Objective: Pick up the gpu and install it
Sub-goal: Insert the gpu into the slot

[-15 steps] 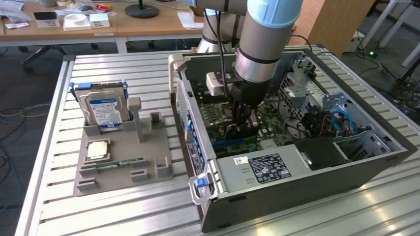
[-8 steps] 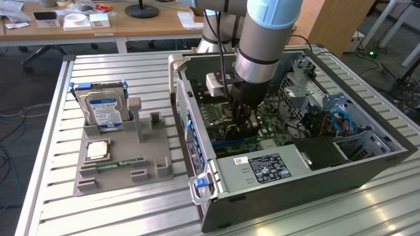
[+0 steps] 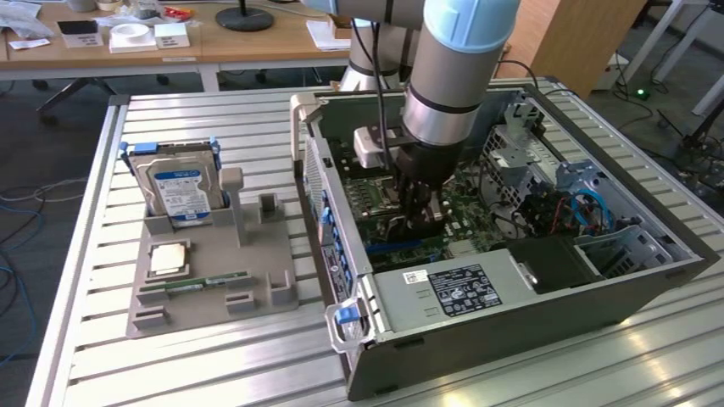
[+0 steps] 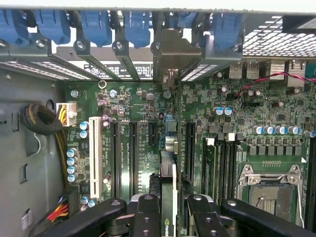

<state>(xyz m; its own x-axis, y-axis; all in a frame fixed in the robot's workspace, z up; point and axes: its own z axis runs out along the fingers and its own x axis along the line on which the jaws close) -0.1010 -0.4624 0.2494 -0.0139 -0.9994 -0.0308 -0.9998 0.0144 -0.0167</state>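
GPU (image 4: 168,197), edge-on, sits pinched in the gripper (image 4: 170,217), low over the motherboard (image 4: 247,148) inside the open computer case (image 3: 633,280). Risk: if its edge misses the expansion slot (image 4: 133,153), pressing could flex the card or board.

Lighting, exterior view: bright and even; glare streaks on the ribbed metal table (image 3: 192,365) at the near edge; soft shadow beside my arm (image 3: 453,76) inside the computer case (image 3: 509,314). Wrist view: motherboard (image 4: 138,143) evenly lit and sharp; my fingers (image 4: 146,217) dark, slightly soft; case wall shaded.
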